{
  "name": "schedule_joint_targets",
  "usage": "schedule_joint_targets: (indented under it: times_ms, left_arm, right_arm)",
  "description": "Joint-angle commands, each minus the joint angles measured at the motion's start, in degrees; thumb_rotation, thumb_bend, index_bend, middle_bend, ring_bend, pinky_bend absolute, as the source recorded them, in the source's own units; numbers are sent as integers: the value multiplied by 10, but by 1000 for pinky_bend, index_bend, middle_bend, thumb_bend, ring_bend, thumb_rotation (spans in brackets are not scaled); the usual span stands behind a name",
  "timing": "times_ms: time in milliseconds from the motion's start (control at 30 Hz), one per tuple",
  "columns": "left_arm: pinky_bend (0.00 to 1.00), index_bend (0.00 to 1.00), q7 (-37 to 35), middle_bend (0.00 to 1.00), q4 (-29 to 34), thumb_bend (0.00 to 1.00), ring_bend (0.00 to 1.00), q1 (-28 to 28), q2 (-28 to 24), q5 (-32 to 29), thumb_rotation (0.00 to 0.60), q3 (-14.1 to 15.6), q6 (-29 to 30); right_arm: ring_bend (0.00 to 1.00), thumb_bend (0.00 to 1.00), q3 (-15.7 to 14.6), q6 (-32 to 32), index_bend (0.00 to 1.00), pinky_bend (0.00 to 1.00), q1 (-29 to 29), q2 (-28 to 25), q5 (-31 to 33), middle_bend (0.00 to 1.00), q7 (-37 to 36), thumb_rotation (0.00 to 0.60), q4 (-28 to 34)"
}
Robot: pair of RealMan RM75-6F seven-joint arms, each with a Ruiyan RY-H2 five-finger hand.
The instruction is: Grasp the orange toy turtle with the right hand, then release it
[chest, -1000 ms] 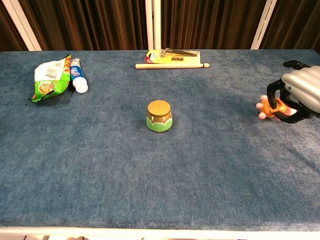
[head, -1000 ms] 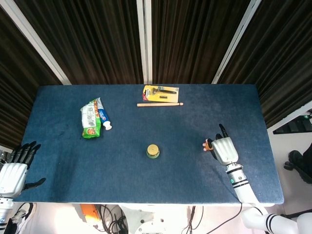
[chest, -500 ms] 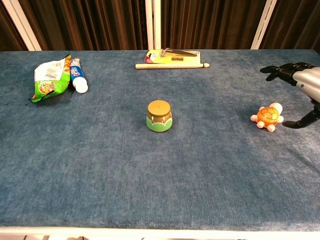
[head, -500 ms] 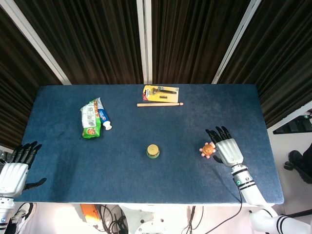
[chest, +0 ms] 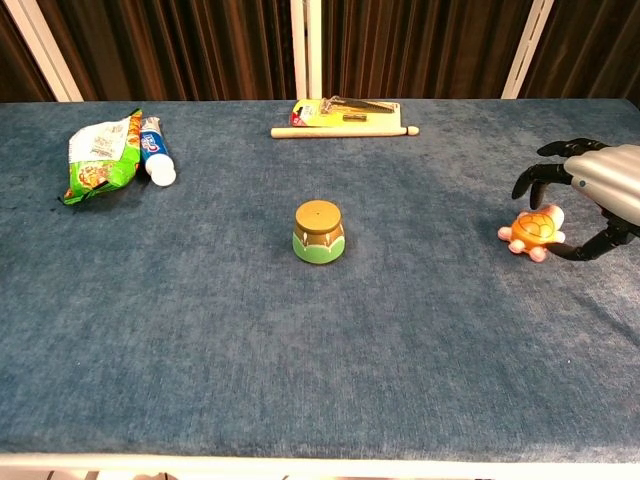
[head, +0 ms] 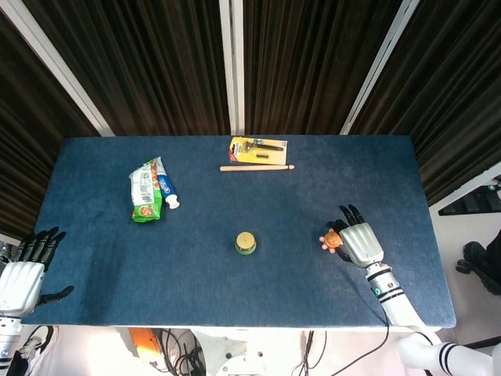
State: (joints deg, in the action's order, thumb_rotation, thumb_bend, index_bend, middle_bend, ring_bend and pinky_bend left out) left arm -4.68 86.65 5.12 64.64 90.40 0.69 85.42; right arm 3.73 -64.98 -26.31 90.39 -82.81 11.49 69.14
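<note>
Glossy plastic orange toy turtle (chest: 534, 230) on a matt, felt-like blue table (chest: 300, 330); wooden stick (chest: 345, 131) beyond.

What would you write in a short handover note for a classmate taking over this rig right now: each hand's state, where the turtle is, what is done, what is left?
Right hand: fingers spread and arched around the orange toy turtle, not closed on it.
Left hand: open, at the table's near left corner, holding nothing.
Turtle: on the cloth, right side, near the right hand's fingertips.
Done or left: the turtle has already been grasped and released. Nothing is left to do.
</note>
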Motion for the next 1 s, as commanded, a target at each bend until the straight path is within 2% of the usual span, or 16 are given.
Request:
schedule_joint_targets:
  times_ms: [33,167,367,433,600,667,700,733,767,800,833,867,933,1000]
  left_arm:
    - [0,62,-1,0,-1,22,0,0,0,0,600,0,0]
    - [0,62,-3,0,-3,23,0,-1,0,0,600,0,1]
    - [0,62,-5,0,-4,23,0,-1,0,0,600,0,3]
    - [0,62,-5,0,-4,22,0,-1,-1,1,600,0,3]
    - [0,62,-3,0,-3,23,0,-1,0,1,600,-1,3]
    - [0,62,-2,0,-3,23,0,-1,0,2,600,-1,3]
    - [0,62,-2,0,-3,23,0,-1,0,2,600,-1,3]
    - [0,62,-2,0,-2,23,0,-1,0,2,600,-1,3]
    - [0,62,-1,0,-2,23,0,-1,0,2,600,0,3]
    - [0,62,-1,0,-2,23,0,-1,0,2,600,0,3]
    - [0,62,-1,0,-2,23,0,-1,0,2,600,0,3]
    - [0,62,-1,0,-2,23,0,0,0,2,600,0,2]
    - [0,62,-1,0,-2,23,0,0,1,2,600,0,2]
    - [0,62,0,0,-2,23,0,0,1,2,600,0,2]
  right_arm:
    - [122,300,1,-2,498,0,-1,6,-1,461,3,600,-6]
    - [234,334,1,-6,719,0,-1,19,0,634,15,600,-22]
    - [399,441,3,-13,971,0,1,31,1,870,21,600,-35]
    - [428,468,3,-18,1000,0,3,35,0,914,22,600,-40]
    - [450,473,4,-30,1000,0,5,37,-7,938,13,600,-45]
    - [446,432,5,-39,993,0,7,37,-10,930,-1,600,-46]
    - [433,380,4,-37,960,0,7,35,-11,901,-5,600,-45]
    - [399,288,2,-34,886,0,7,31,-11,835,-9,600,-43]
    - [332,188,0,-28,751,0,6,25,-11,718,-12,600,-39]
    - [297,155,-1,-22,683,0,6,21,-10,663,-13,600,-35]
    - [224,108,-3,-16,552,0,5,16,-7,555,-11,600,-30]
    - [146,80,-4,-6,413,0,5,10,-2,445,-9,600,-24]
    - [81,56,-5,7,294,0,4,2,6,347,-4,600,-12]
    - [62,36,-6,24,235,0,3,-6,17,306,3,600,-1]
